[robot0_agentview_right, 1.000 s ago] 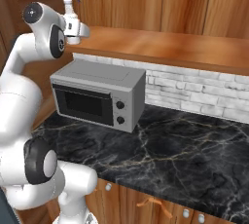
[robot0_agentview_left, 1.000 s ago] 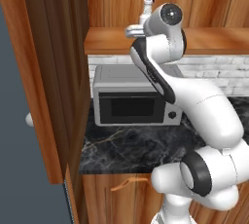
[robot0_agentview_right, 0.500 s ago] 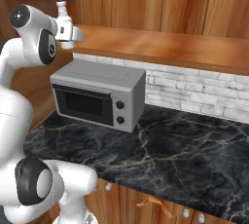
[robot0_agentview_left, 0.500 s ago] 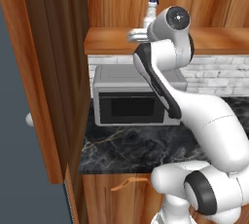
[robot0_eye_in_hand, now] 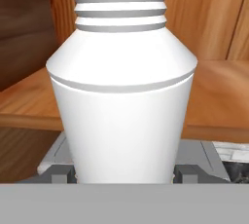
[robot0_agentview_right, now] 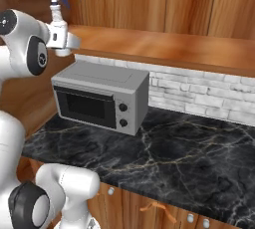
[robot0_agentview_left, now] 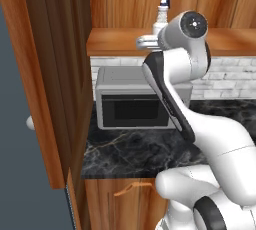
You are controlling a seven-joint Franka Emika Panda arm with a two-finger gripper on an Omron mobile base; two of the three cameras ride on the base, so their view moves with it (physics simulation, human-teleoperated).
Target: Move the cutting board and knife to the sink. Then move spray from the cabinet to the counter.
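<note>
My gripper [robot0_eye_in_hand: 121, 174] is shut on the spray [robot0_eye_in_hand: 121, 101], a white bottle that stands upright between the dark fingertips [robot0_eye_in_hand: 61, 174]. In the left base view the spray [robot0_agentview_left: 160, 21] is held at the front edge of the cabinet shelf [robot0_agentview_left: 112, 41], its grey-blue nozzle on top. From the right base camera, the spray [robot0_agentview_right: 58, 19] and gripper [robot0_agentview_right: 62, 36] hang just off the cabinet shelf [robot0_agentview_right: 164, 44], above the microwave. The black marble counter [robot0_agentview_right: 164, 153] lies below. The cutting board, knife and sink are out of view.
A grey microwave [robot0_agentview_left: 132, 104] stands on the counter [robot0_agentview_left: 135, 154] under the shelf, also seen as the microwave [robot0_agentview_right: 99, 96]. A tall wooden side panel [robot0_agentview_left: 50, 74] rises at the left. White brick backsplash [robot0_agentview_right: 199, 91] runs behind; cupboards with curved handles [robot0_agentview_left: 131, 189] sit below.
The gripper has drawn the spray outward from the shelf toward the base, and the arm's upper links have swung with it. The bottle stays upright in the grip.
</note>
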